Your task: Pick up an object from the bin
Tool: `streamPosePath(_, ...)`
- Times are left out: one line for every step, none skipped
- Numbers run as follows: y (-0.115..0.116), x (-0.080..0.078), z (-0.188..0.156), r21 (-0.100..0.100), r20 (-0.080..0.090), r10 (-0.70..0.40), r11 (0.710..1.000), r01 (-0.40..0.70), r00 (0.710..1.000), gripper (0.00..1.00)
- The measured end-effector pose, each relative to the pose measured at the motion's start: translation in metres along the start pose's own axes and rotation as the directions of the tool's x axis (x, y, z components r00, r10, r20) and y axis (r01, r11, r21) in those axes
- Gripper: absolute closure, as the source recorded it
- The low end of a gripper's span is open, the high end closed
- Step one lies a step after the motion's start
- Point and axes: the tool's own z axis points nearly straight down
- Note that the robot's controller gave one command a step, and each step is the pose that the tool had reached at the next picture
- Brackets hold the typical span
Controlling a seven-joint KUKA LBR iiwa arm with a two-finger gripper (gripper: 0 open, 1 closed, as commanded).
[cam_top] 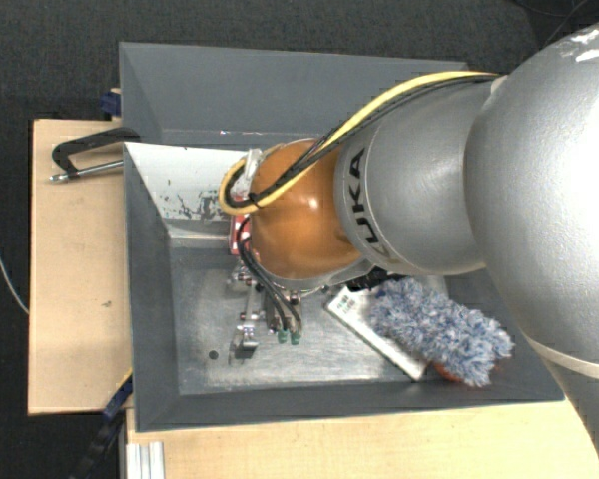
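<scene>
hand (265,329) low over bare floor of bin (148,267), 7 o'clock | grip state: cannot tell | blue fluffy duster (441,329) lies near, hand's 3 o'clock | judgement: shift across, straddle its fluffy body, descend straight

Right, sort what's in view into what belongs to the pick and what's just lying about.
In the job: gripper, low over the floor of the grey bin.
Lying about: fluffy blue duster on the bin's right side; white flat packet against its left edge; both apart from the gripper.
</scene>
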Motion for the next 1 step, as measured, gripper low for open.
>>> streamPosePath(-0.0214, 0.0017, -0.0229, 0.000, 0.001, -0.056, 0.998, 0.056, 0.998, 0.00)
